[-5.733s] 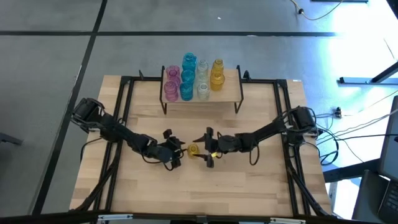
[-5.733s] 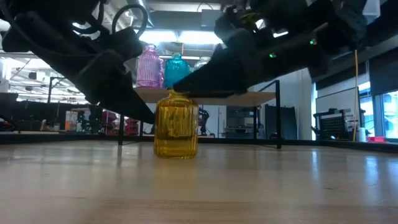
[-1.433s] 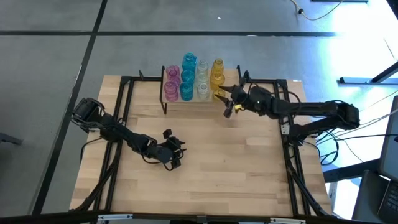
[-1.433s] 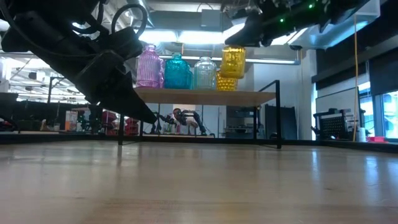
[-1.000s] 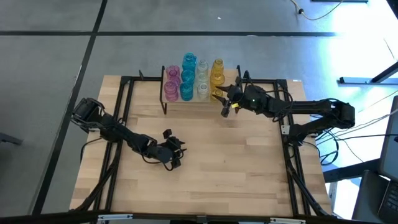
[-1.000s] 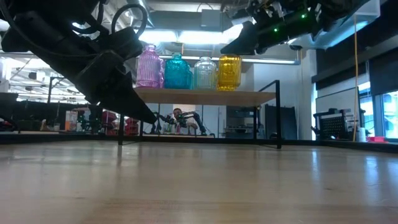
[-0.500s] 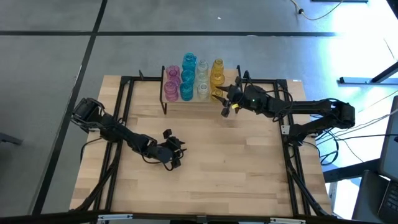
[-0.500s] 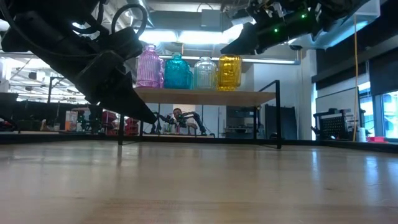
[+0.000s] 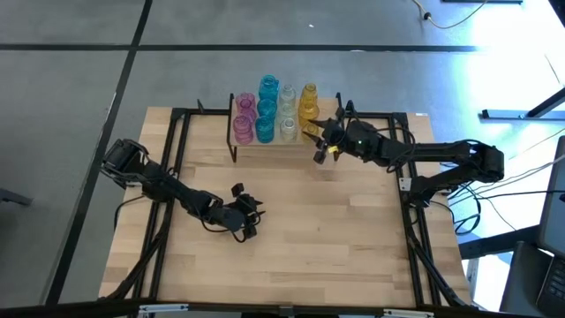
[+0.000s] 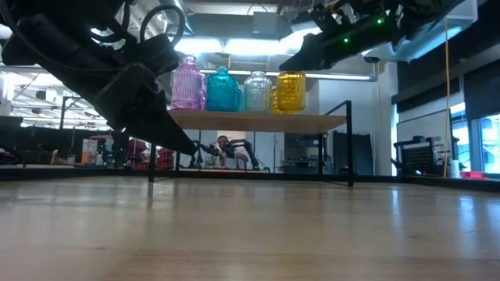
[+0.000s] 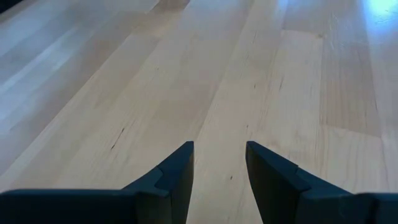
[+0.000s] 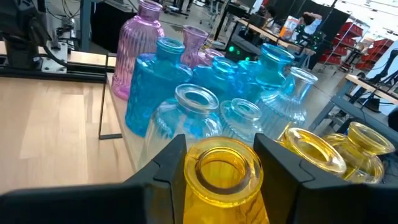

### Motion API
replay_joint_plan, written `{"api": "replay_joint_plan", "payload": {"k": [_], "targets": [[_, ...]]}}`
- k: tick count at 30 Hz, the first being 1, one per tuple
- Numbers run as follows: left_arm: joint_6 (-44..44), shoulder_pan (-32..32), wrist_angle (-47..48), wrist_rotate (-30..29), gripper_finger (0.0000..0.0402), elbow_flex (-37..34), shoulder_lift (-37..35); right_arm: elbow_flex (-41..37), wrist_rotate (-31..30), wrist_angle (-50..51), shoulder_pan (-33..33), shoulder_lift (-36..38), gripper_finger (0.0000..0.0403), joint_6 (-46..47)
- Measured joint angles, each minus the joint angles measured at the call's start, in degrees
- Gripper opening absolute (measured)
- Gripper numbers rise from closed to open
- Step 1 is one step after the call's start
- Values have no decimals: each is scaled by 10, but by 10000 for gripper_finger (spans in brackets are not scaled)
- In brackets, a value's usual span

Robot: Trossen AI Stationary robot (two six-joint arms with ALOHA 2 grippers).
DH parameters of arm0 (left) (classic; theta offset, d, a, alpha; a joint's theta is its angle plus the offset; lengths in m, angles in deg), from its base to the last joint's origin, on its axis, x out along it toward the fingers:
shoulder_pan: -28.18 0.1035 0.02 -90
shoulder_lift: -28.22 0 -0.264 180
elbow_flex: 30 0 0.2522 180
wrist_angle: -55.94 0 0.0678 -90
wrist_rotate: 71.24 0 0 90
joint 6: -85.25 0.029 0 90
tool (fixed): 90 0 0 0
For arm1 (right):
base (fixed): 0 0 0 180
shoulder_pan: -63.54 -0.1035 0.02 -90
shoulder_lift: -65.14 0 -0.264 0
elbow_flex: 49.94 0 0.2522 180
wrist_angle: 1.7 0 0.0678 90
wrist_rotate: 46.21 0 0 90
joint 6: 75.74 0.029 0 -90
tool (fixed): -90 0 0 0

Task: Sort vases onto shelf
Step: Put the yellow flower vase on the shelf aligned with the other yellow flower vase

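Several vases stand in rows by colour on the shelf (image 9: 332, 122) at the table's far side: pink (image 9: 243, 119), teal-blue (image 9: 266, 110), clear (image 9: 288, 115) and amber (image 9: 308, 102). One amber vase (image 12: 222, 180) stands upright at the shelf's near right corner (image 10: 291, 91), and my right gripper (image 12: 221, 155) is shut on it. Near the table's middle left, my left gripper (image 9: 248, 214) hovers low and open over bare wood (image 11: 219, 152). My right gripper pinches the amber vase's neck, just under the round mouth (image 12: 221, 163), one finger (image 12: 174, 155) on each side. The fingers come nearly level from the table's right, slanting slightly down. The vase stays upright with its base on the shelf board (image 10: 234, 121).
The black frame rails (image 9: 399, 168) run along the table's sides. Teal (image 12: 158, 81) and clear (image 12: 196, 109) vases stand close beyond the held one, and two more amber ones (image 12: 311, 149) beside it. Bare wood lies in front of the shelf.
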Motion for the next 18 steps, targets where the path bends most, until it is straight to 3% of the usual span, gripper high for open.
{"api": "replay_joint_plan", "payload": {"k": [18], "targets": [[0,0,0,0,140,0,0,0,-15,-31,0,-31,136,-1]]}}
